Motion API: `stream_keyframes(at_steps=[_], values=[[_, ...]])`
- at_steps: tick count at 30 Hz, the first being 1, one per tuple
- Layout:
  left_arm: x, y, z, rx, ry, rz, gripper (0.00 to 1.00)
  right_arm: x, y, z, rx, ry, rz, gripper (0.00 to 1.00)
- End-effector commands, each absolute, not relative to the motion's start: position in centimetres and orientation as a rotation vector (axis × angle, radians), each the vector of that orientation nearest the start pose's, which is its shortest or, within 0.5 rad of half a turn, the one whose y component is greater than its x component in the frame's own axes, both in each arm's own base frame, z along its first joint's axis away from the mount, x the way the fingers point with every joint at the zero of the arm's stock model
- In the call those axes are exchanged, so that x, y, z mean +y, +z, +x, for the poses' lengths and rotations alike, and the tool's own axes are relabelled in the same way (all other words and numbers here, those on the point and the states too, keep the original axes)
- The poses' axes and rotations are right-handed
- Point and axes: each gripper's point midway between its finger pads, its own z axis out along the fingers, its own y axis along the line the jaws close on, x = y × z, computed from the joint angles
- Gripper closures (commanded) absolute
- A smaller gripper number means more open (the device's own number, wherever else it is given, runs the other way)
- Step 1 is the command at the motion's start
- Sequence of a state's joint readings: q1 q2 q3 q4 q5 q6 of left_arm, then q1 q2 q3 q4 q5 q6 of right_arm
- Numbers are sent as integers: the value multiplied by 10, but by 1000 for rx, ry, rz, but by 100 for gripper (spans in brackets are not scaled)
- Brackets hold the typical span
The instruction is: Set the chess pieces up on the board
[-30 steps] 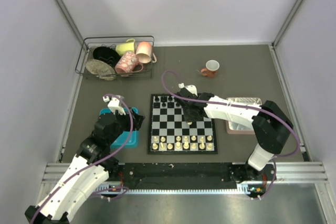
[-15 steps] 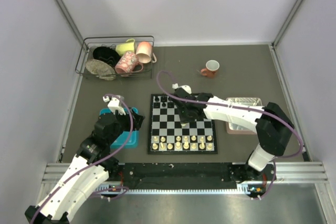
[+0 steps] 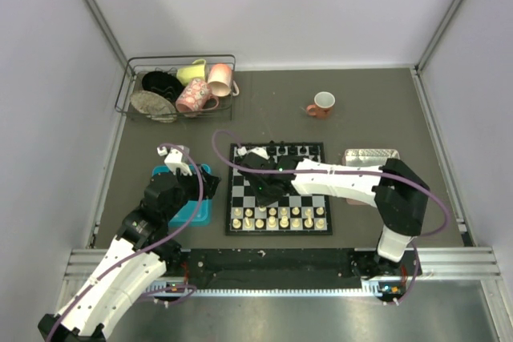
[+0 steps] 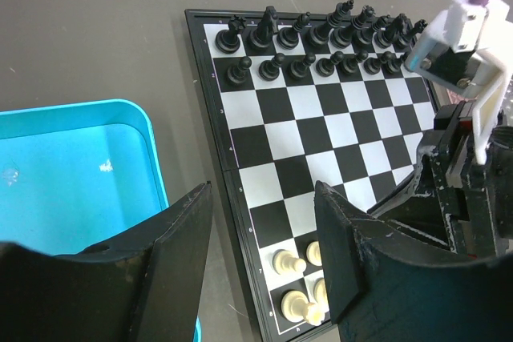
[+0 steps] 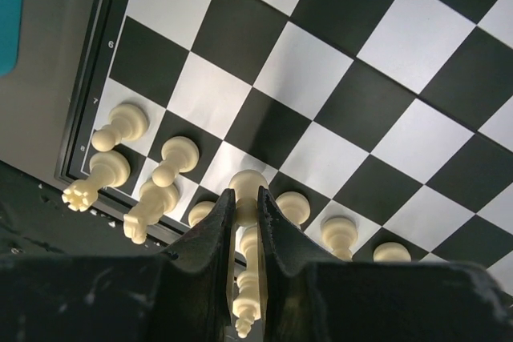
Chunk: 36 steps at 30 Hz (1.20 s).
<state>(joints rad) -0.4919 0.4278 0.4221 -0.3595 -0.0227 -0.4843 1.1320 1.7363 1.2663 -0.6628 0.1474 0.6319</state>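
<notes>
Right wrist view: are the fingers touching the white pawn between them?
Touching. The right wrist view shows both fingers pressed against the white pawn, one on each side, with no gap showing.

The board (image 3: 309, 203) lies flat on the tabletop, chequered black and white inside a black border. The cream-white chess pieces (image 3: 276, 217) stand upright along its two nearest rows. Toward the board's left side, at the second row, one cream pawn (image 5: 247, 185) is pinched in the right end effector (image 5: 245, 198).
</notes>
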Motion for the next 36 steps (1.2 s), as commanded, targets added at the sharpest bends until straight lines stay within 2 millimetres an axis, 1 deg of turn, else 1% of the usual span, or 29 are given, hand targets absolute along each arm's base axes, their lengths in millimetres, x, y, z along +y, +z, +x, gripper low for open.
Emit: stream_keyframes(at_steps=[1,11,16,21,26,36], values=[[-131,167,213,1943,-635,-4,42,360,83,159,2653,385,-633,100],[-132,168,213,1939,-641,-3,42,366,73,148,2674,375,-667,100],[-132,168,213,1939,-642,-2,42,363,69,150,2674,345,-644,100],[-132,168,213,1937,-641,-3,42,362,71,157,2656,323,-595,100],[-132,167,213,1940,-639,-4,42,365,74,160,2647,326,-585,100],[-132,168,213,1937,-639,-3,42,369,70,155,2666,349,-598,100]])
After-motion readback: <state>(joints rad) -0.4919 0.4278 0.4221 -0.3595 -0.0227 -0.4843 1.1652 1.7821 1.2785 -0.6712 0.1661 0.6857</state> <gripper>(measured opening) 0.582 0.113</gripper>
